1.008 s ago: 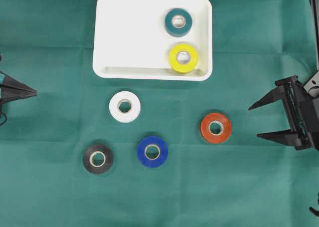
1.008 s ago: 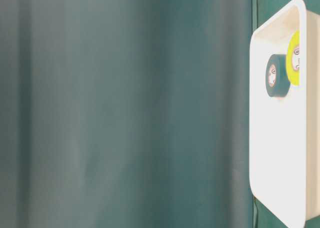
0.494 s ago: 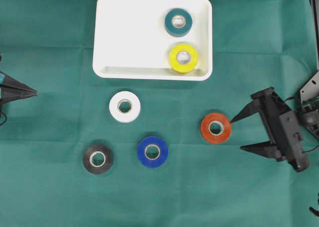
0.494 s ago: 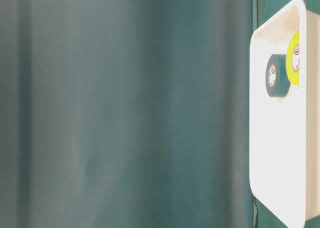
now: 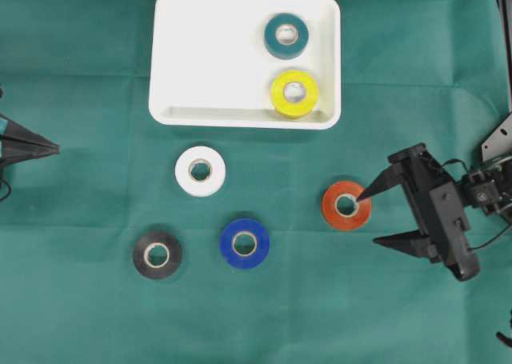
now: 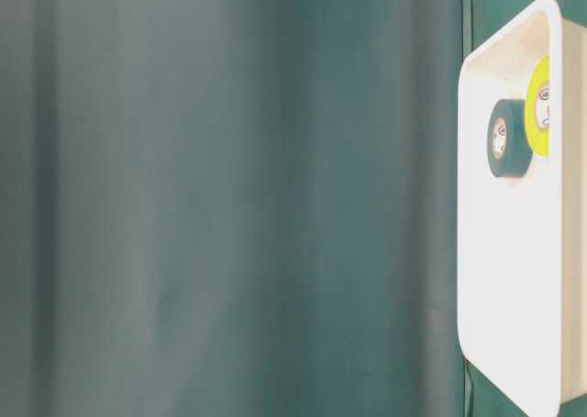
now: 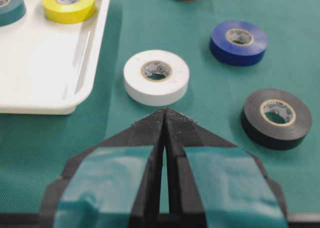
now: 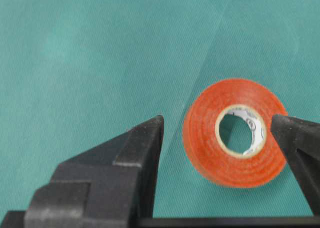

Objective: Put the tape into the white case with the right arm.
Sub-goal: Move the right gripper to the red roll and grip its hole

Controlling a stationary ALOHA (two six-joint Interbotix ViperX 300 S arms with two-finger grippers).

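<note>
Green cloth (image 5: 80, 300) is covering the table, and the white case (image 5: 208, 60) is lying on it, holding a teal roll (image 5: 286, 35) and a yellow roll (image 5: 294, 93). Below the case's right corner, the orange tape (image 5: 346, 205) is lying flat, cardboard core showing. The right gripper (image 5: 374, 218) is standing wide open beside it, holding nothing, one fingertip over the roll. The left gripper (image 7: 165, 118) is sitting closed.

A green cloth (image 5: 88, 316) covers the whole surface, faintly creased, evenly lit. A blurred green backdrop (image 6: 229, 197) fills the table-level view's left.
</note>
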